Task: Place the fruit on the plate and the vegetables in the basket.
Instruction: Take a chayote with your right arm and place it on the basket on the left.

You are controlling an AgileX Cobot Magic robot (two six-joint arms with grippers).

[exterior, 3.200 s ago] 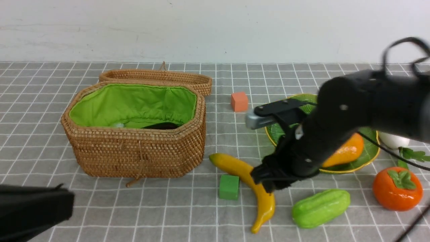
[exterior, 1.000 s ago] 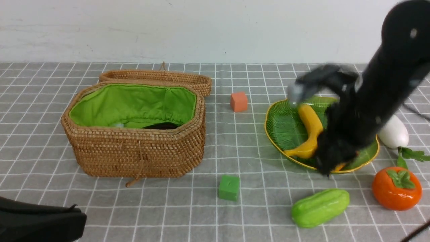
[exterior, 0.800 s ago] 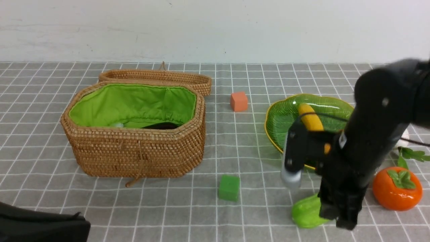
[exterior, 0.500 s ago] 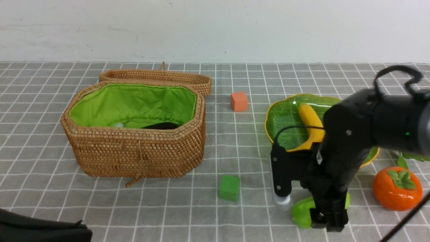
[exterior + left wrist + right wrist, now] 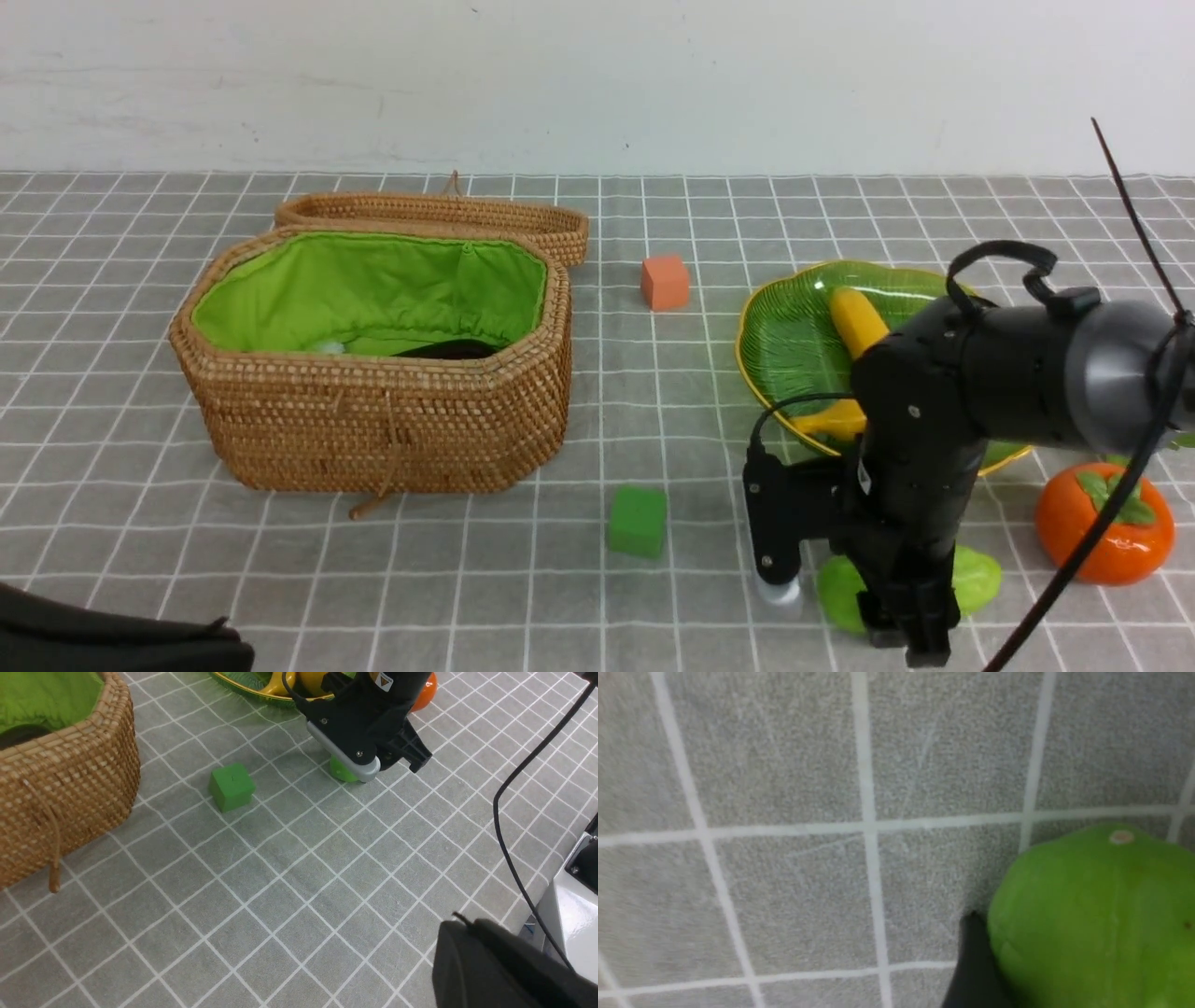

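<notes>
The light green gourd (image 5: 840, 593) lies on the cloth at the front right. My right gripper (image 5: 910, 621) is down over the gourd. One dark finger (image 5: 971, 961) presses its side (image 5: 1092, 919); the other finger is hidden. The banana (image 5: 854, 322) rests on the green plate (image 5: 784, 341), and the arm covers the mango and the radish. To the right of the arm sits the persimmon (image 5: 1102, 527) on the cloth. A dark eggplant (image 5: 453, 350) shows inside the basket (image 5: 373, 420). My left gripper (image 5: 460, 919) is shut and empty, raised at the front left.
The wicker lid (image 5: 439, 215) leans behind the basket. An orange cube (image 5: 665, 282) stands between the basket and the plate. A green cube (image 5: 638, 520) sits left of the gourd. A black cable (image 5: 1120, 485) hangs at the right.
The right gripper left the banana on the plate, swung forward, came down over the gourd and narrowed its jaws. The gourd has shifted slightly. The left arm dipped slightly.
</notes>
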